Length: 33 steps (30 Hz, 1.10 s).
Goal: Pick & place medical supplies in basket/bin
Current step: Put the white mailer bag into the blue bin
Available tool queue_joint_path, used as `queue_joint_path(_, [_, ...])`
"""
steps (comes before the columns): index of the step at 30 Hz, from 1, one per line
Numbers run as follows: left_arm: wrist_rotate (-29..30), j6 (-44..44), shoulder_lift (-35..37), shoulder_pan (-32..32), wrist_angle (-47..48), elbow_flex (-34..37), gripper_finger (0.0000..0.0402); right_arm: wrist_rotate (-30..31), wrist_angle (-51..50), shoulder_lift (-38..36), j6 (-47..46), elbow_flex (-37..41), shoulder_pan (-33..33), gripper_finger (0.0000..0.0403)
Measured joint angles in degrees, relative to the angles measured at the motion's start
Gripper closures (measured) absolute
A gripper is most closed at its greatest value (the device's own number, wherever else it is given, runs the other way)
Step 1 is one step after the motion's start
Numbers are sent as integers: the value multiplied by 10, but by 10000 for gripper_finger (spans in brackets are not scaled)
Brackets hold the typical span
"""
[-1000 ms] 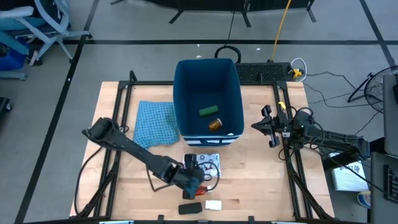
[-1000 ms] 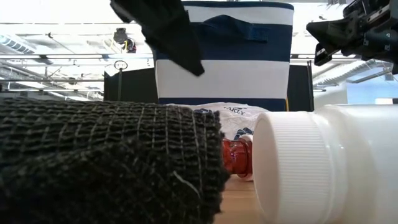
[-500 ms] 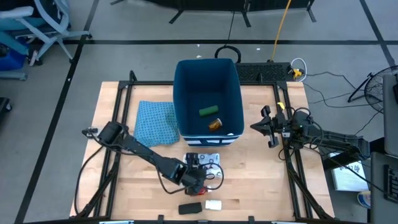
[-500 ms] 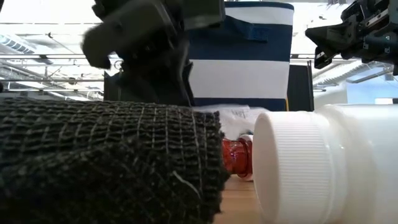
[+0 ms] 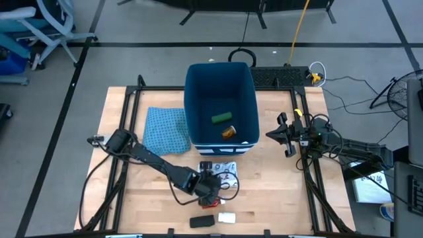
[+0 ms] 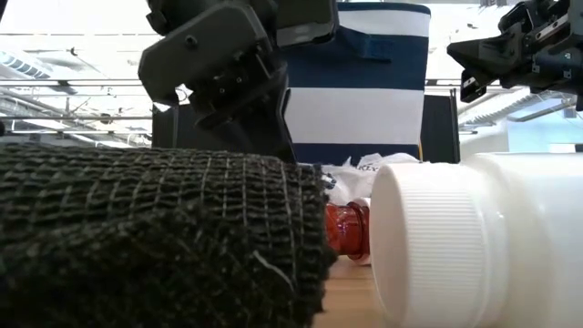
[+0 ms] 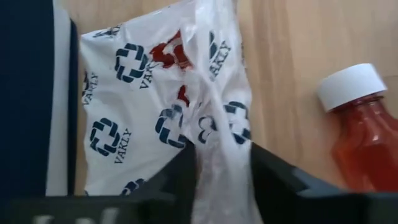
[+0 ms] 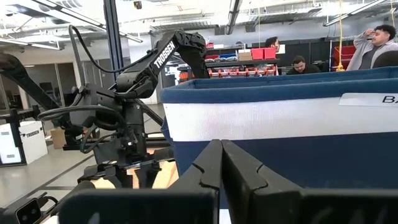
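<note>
A white packet (image 7: 143,106) with dark blue print lies on the table just in front of the dark-blue bin (image 5: 221,106). My left gripper (image 7: 221,163) is down on it and closing on its plastic. A red bottle with a white cap (image 7: 360,124) lies beside the packet. In the bin lie a green oblong (image 5: 221,118) and an orange pill bottle (image 5: 228,133). A black oblong (image 5: 201,221) and a small white block (image 5: 227,217) rest near the front edge. My right gripper (image 5: 283,135) waits shut at the table's right, above the surface. My left gripper is closing on a bunched-up ridge of the packet's plastic (image 7: 219,140) between its two fingers (image 7: 180,177). It comes slanting down from the table's left. The rest of the packet lies crumpled on the table; how many layers are between the fingers, I cannot tell.
A blue patterned cloth (image 5: 164,130) lies left of the bin. Bare wood stretches between the packet and the right arm. In the low view the black mesh roll (image 6: 155,237) and a white bottle (image 6: 474,246) fill the foreground.
My left gripper has come down toward the white packet and a little toward the bin. The packet, flat a second ago, now stands crumpled up at the gripper.
</note>
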<state>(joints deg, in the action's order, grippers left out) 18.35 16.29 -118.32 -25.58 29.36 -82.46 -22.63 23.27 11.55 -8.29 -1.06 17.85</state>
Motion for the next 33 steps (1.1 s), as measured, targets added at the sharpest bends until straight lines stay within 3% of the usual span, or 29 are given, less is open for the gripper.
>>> queue_joint_path(5, [-20, 4, 4, 0, 1, 0, 361, 0, 0, 0, 0, 0, 0, 403])
queue_joint_path(9, [-34, -9, 21, -2, 0, 2, 397, 0, 0, 0, 0, 0, 0, 403])
queue_joint_path(14, [-21, -42, 87, -11, 4, 3, 397, 0, 0, 1, 0, 0, 0, 403])
queue_joint_path(27, [137, -132, 336, -89, 93, 3, 400, -2, -2, 6, 0, 0, 0, 403])
queue_joint_path(33, [147, -241, 454, -125, 41, 69, 400, -2, -13, 6, 0, 0, 0, 403])
